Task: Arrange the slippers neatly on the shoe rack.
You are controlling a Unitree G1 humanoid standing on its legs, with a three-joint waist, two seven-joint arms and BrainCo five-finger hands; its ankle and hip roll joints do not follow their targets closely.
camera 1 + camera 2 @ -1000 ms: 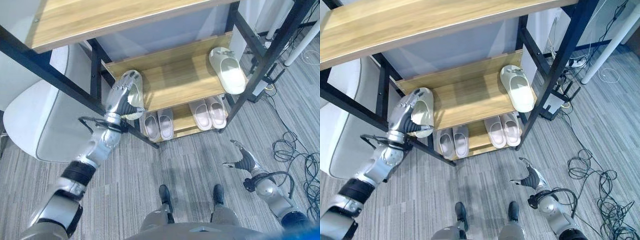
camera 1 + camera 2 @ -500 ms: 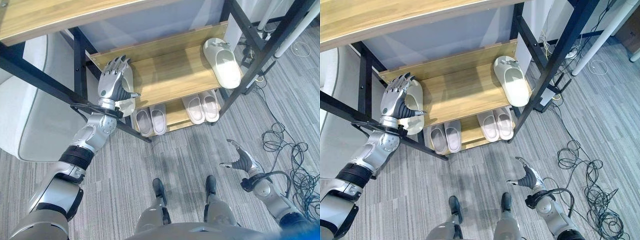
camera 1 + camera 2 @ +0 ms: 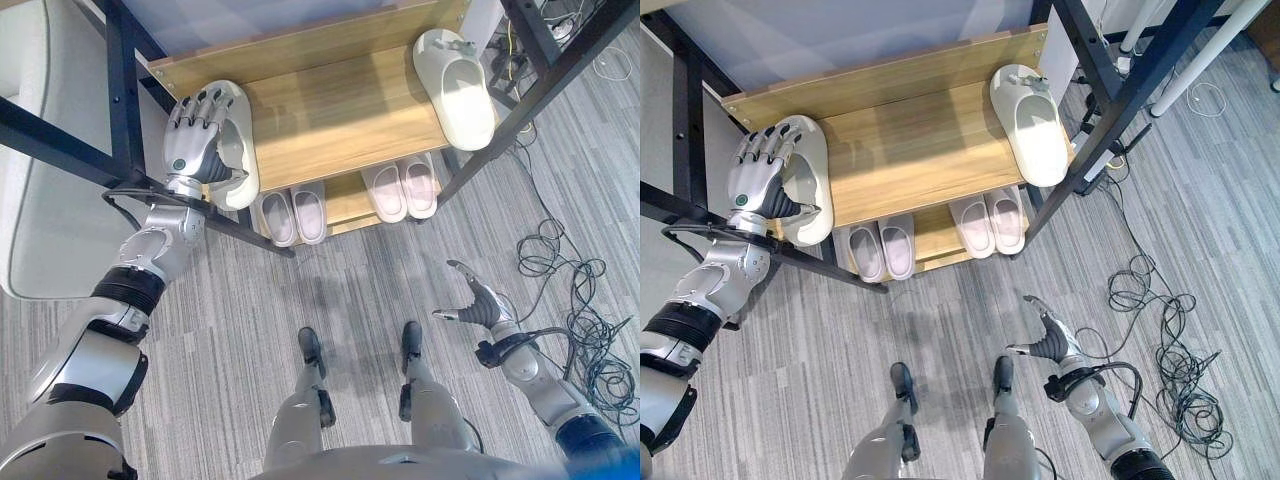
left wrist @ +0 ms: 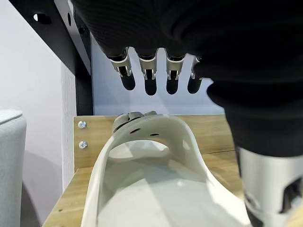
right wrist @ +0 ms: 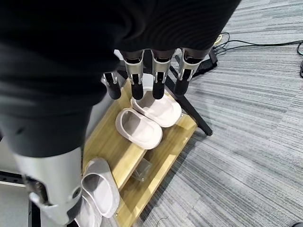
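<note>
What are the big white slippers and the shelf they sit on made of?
The two big cream-white slippers look like soft moulded foam or rubber: smooth, matt, thick, all one piece. The light-brown shelf board looks like wood or wood-look laminate, since grain lines show. Its black frame is probably painted metal.

The left hand (image 3: 195,140) covers the left slipper's (image 3: 236,140) side (contact unclear).

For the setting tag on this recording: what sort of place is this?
Probably an office or lab rather than a home: grey carpet floor, loose cables lying on it, and a black-framed wooden shoe rack holding slippers.
</note>
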